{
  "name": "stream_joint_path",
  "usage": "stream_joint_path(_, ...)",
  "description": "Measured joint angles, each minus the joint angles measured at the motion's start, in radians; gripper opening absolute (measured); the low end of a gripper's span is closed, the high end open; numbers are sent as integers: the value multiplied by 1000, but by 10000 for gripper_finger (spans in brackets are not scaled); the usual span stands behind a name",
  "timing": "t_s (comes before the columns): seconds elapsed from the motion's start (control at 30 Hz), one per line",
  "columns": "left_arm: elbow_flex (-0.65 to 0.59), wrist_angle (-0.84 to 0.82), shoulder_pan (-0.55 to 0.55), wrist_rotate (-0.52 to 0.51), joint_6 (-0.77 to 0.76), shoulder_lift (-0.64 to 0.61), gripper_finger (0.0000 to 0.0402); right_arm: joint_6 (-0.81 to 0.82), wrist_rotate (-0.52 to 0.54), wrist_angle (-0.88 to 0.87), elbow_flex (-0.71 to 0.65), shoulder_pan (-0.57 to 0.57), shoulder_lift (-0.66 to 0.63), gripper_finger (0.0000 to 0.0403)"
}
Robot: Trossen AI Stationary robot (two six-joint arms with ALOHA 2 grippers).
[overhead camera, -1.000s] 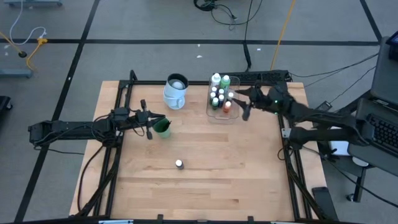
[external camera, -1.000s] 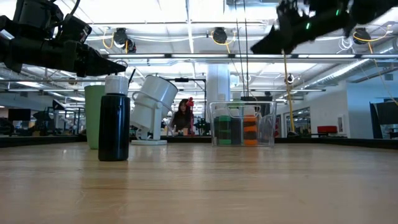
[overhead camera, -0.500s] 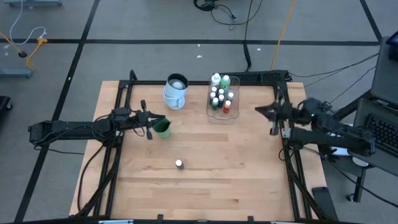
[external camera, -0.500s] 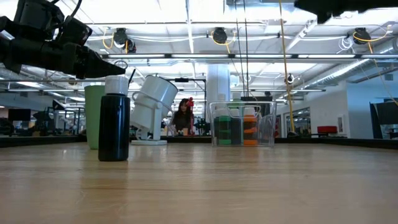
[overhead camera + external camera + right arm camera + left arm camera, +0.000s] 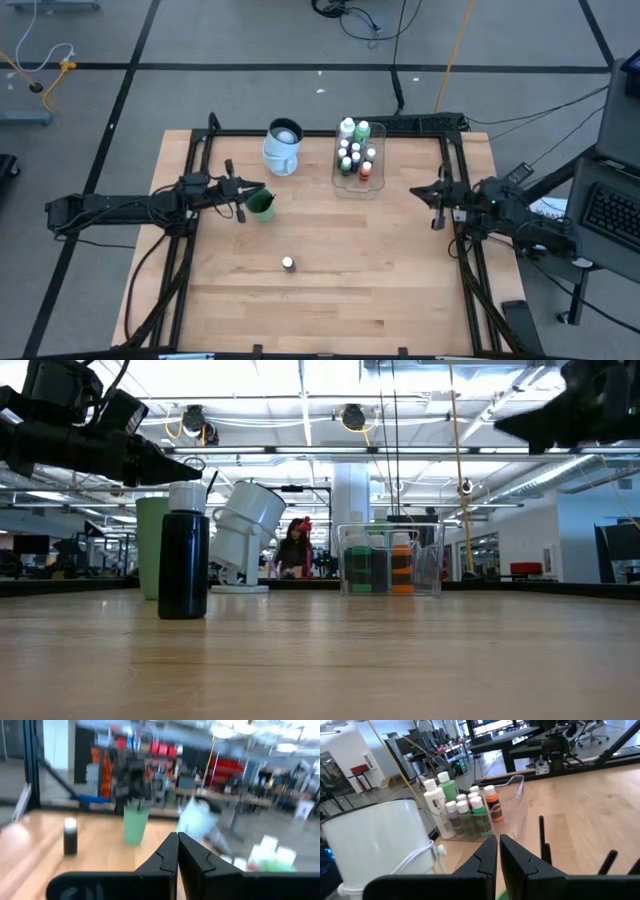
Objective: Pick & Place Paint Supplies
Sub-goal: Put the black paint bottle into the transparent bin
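A clear tray (image 5: 372, 186) at the far middle of the table holds several small white-capped paint bottles (image 5: 355, 158) and two taller ones, white and green (image 5: 440, 800). A dark bottle with a white cap (image 5: 288, 264) stands alone on the wood nearer the front (image 5: 184, 555). A green cup (image 5: 262, 206) holds dark brush handles (image 5: 541, 837). My left gripper (image 5: 262, 190) hangs level just above the cup, shut and holding nothing (image 5: 496, 852). My right gripper (image 5: 418, 190) is shut and holds nothing, up in the air by the table's right edge (image 5: 505, 428).
A white pitcher (image 5: 283, 147) stands left of the tray at the far side. Black frame rails (image 5: 460, 215) run along the table's left and right edges. A person (image 5: 293, 550) shows far off in the room behind. Bare wood lies across the middle and front.
My right gripper has drawn back from above the tray toward the table's right edge, sinking a little. Its fingers, apart over the tray, now stand together. It carries nothing. The bottles, cup and left arm have kept still.
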Motion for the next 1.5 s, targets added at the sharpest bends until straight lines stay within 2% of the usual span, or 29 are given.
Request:
stream_joint_path(0.17,0,0,0,-16,-1,0,26,-7,-1,108,-73,-2,35,1)
stream_joint_path(0.33,0,44,0,-16,2,0,26,-24,-56,215,-171,-1,34,0)
stream_joint_path(0.43,0,72,0,-16,-20,0,26,-5,-31,352,-208,-1,31,0)
stream_joint_path(0.53,0,104,0,-16,-13,-1,26,-7,8,357,-227,-1,37,0)
stream_joint_path(0.67,48,163,0,-16,-51,0,26,-54,4,325,-227,-2,40,1)
stream_joint_path(0.73,132,118,-2,-15,-70,1,26,-74,4,329,-228,-2,40,2)
stream_joint_path(0.83,334,-68,-40,-16,-80,48,26,-100,4,353,-229,-2,38,3)
stream_joint_path(0.97,642,-358,-174,-30,-71,219,26,-104,4,382,-229,-2,38,3)
stream_joint_path(1.03,792,-499,-256,-84,-77,335,26,-104,3,391,-230,-2,38,3)
stream_joint_path(1.1,927,-657,-327,-180,-98,460,26,-104,3,390,-230,-2,38,4)
stream_joint_path(1.17,1060,-821,-381,-283,-132,585,26,-102,1,389,-231,-2,38,4)
stream_joint_path(1.23,1184,-965,-422,-332,-139,706,26,-90,1,388,-231,-2,38,4)
stream_joint_path(1.37,1376,-1184,-486,-289,-108,914,26,-77,1,383,-231,-2,38,4)
stream_joint_path(1.5,1493,-1211,-535,-207,-154,1040,26,-74,0,361,-231,-2,39,4)
